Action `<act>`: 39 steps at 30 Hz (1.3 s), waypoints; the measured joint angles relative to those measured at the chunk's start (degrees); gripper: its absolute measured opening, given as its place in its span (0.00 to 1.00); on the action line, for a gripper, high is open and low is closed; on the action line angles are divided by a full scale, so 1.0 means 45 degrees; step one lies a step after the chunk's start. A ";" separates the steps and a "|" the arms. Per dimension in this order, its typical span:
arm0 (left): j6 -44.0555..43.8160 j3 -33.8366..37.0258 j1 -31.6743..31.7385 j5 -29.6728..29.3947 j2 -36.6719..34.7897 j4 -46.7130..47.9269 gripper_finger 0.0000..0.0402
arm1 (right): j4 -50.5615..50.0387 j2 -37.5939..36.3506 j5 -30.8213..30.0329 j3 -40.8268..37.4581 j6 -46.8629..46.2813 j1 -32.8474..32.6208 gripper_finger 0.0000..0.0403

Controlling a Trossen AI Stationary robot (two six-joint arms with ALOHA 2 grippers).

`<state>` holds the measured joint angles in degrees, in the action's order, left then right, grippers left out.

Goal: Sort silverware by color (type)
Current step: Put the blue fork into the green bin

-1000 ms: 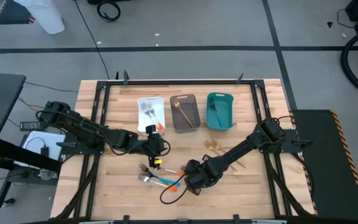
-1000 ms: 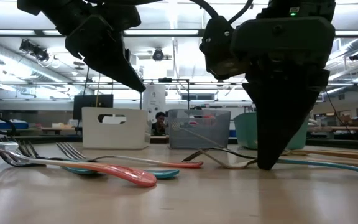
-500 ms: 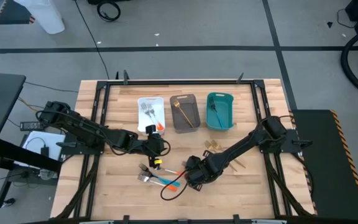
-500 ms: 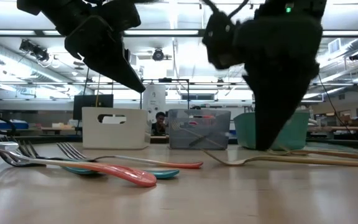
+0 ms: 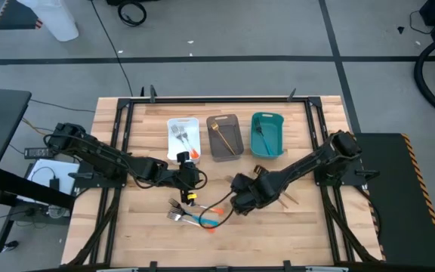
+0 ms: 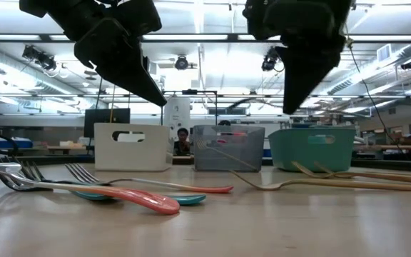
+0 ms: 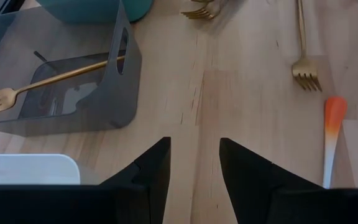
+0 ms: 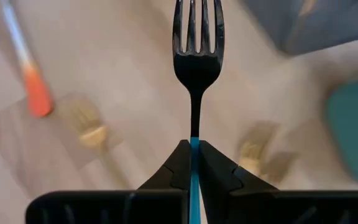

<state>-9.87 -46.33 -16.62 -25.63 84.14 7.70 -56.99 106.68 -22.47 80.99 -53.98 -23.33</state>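
Right gripper [image 8: 191, 155]: it is pinching the blue-handled fork [image 8: 194, 56] between closed fingers, above the table [image 5: 316, 227], in front of the grey bin [image 5: 225, 137].
Left gripper [image 7: 194, 165]: it is hanging with its fingers apart, gripping nothing, near the white bin [image 5: 183, 139].
Loose silverware: orange and blue pieces [image 5: 195, 217] are lying at the table's front middle; gold forks [image 5: 266, 180] are lying beside the right gripper.
Bins: the white bin is holding forks, the grey bin a gold fork [image 7: 48, 81], the teal bin [image 5: 267, 134] a blue piece.

Three bins [image 5: 224, 137] (two arms [image 5: 97, 156])
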 joint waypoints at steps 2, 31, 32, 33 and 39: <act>0.0000 0.0000 0.0000 0.0000 0.0000 -0.0005 0.36 | -0.0343 -0.0234 -0.0307 0.0000 0.0024 0.0140 0.06; 0.0000 0.0000 0.0000 0.0000 0.0000 0.0007 0.36 | -0.2874 -0.5524 -0.4141 -0.2628 -0.0325 0.3657 0.04; 0.0000 0.0000 0.0000 0.0000 0.0000 0.0005 0.36 | -0.2472 -0.5692 -0.4143 -0.2934 -0.0174 0.3847 0.04; 0.0000 0.0000 0.0000 0.0000 0.0000 0.0005 0.36 | -0.2099 -0.5836 -0.4141 -0.3218 0.0037 0.4064 0.04; 0.0000 0.0000 0.0000 0.0000 0.0000 -0.0029 0.36 | 0.0474 -0.6403 -0.4033 -0.4849 0.1394 0.5557 0.04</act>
<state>-9.87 -46.33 -16.62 -25.63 84.14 7.57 -54.86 77.86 -40.62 59.17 -47.70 1.68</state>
